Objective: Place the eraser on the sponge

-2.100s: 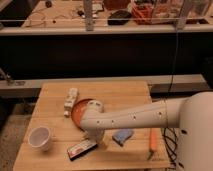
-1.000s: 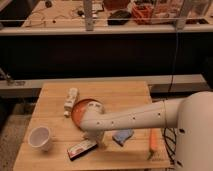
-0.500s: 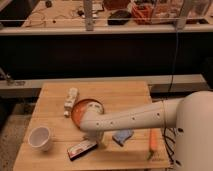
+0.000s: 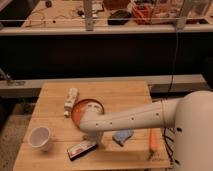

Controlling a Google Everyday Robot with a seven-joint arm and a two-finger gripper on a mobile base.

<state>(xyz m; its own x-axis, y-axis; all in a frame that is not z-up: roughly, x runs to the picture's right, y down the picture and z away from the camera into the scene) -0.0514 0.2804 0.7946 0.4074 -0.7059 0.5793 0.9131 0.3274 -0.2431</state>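
Between eraser [image 4: 81,149] and sponge [image 4: 122,136]: gripper [image 4: 99,143]

The gripper [image 4: 99,142] sits low over the bench [image 4: 125,92], in the gap between the eraser [image 4: 82,149] and the sponge [image 4: 122,136]. The arm [image 4: 135,116] spans in from the right, just behind the sponge. The bowl [image 4: 86,106] bounds the gap at the rear, the cup [image 4: 40,137] stands to the left, and the carrot [image 4: 153,140] lies to the right.

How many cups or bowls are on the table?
2: a white cup at the near-left corner and an orange bowl mid-table, partly behind the arm. The gripper hangs by the eraser. The arm may hide more.
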